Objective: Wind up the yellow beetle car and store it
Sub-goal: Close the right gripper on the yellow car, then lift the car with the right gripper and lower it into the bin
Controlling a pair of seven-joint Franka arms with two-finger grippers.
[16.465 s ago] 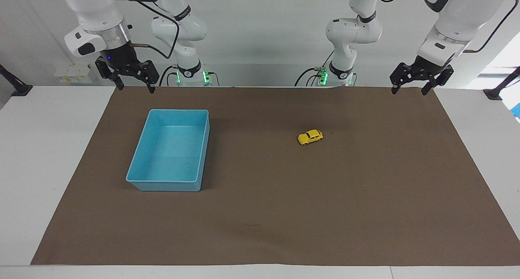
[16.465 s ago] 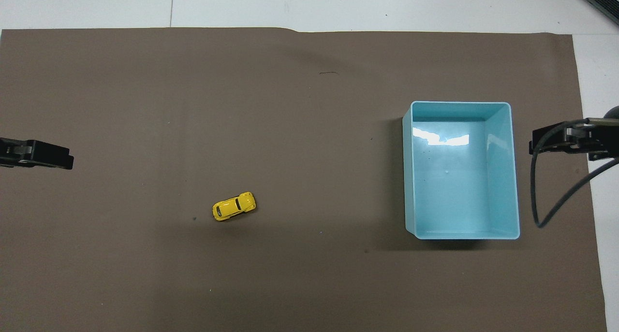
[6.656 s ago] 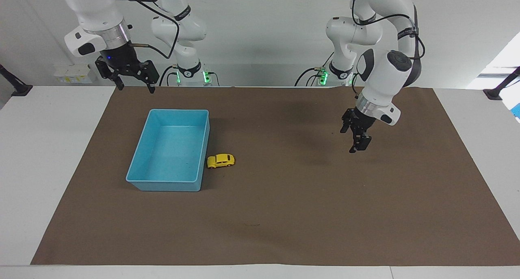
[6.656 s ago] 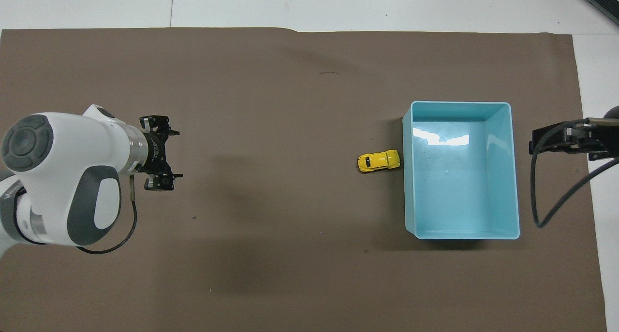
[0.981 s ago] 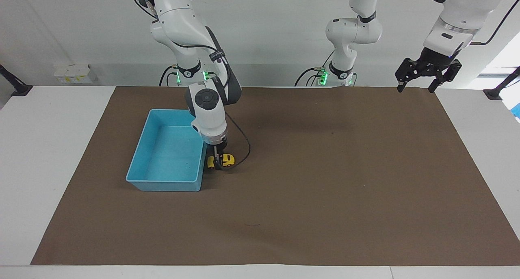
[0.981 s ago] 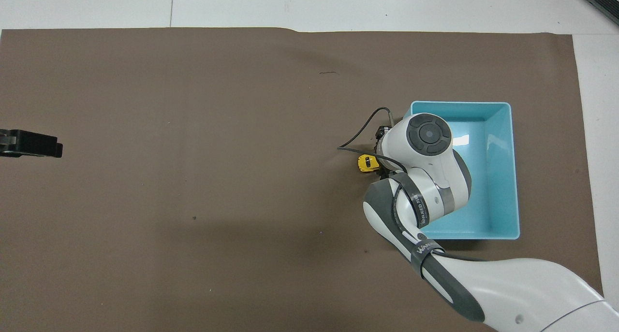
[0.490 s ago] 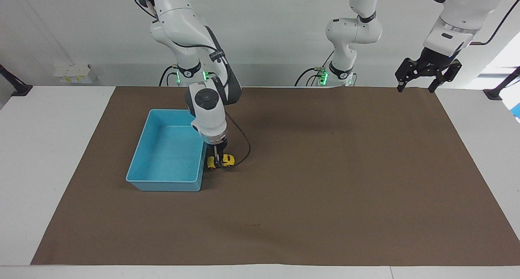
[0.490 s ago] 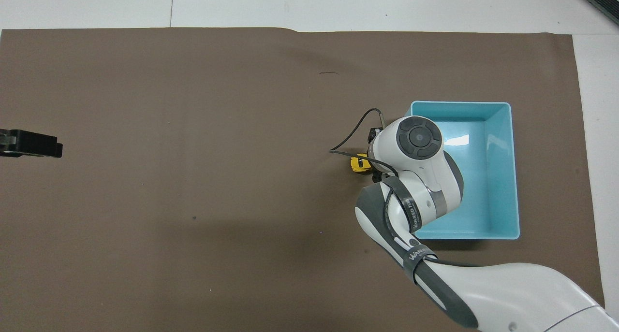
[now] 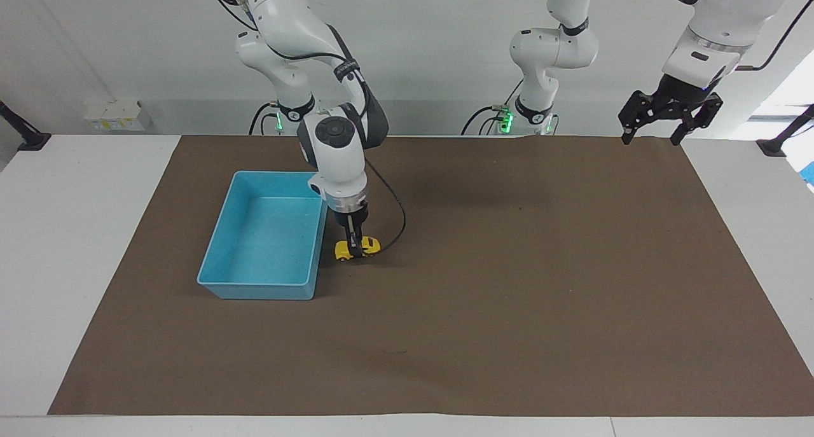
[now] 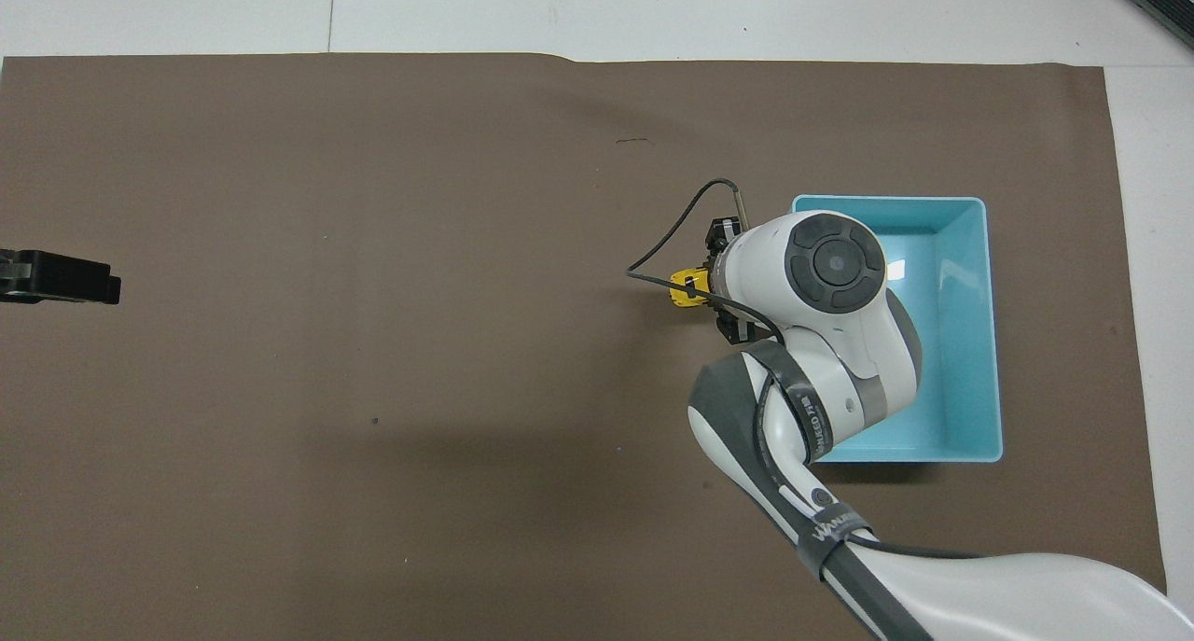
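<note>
The yellow beetle car (image 9: 367, 245) is between the fingers of my right gripper (image 9: 355, 249), which points straight down and is shut on it. The car is low over the brown mat, just beside the long wall of the blue bin (image 9: 257, 291) on the side toward the left arm's end. In the overhead view only the car's end (image 10: 687, 286) shows past the right arm's wrist, next to the bin (image 10: 994, 342). The bin holds nothing. My left gripper (image 9: 650, 139) waits open, raised over the mat's edge at its own end; it also shows in the overhead view (image 10: 58, 281).
The brown mat (image 9: 509, 310) covers most of the white table. The right arm's black cable (image 9: 397, 224) loops beside the car. The right arm's wrist hangs over the bin's wall that lies nearest the car.
My right gripper, shut on the car, has shifted a little away from the bin wall toward the left arm's end and risen slightly. The left arm has not moved.
</note>
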